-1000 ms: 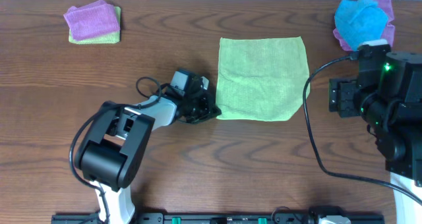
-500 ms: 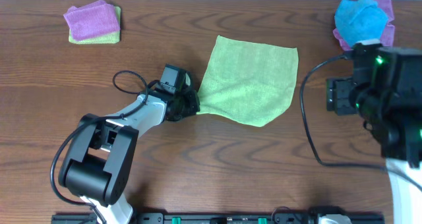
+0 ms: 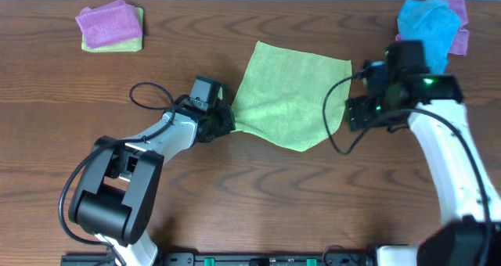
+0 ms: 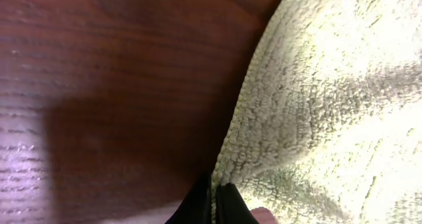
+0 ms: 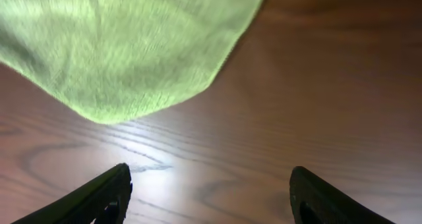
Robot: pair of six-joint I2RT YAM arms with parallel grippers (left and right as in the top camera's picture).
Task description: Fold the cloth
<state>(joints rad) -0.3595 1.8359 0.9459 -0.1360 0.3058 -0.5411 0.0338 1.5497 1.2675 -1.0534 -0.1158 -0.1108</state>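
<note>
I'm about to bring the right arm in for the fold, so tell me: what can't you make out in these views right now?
- How deep the left gripper pinches the cloth: overhead, its body covers that corner; in the left wrist view, the bottom edge crops the fingers.
- How high the right gripper sits above the table: neither view settles it.
- Part of the blue cloth: overhead, the right arm covers it.

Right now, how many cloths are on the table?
5: the lime cloth mid-table, a purple cloth atop a pale green cloth back left, a blue cloth over a magenta cloth back right. More may be hidden.
</note>
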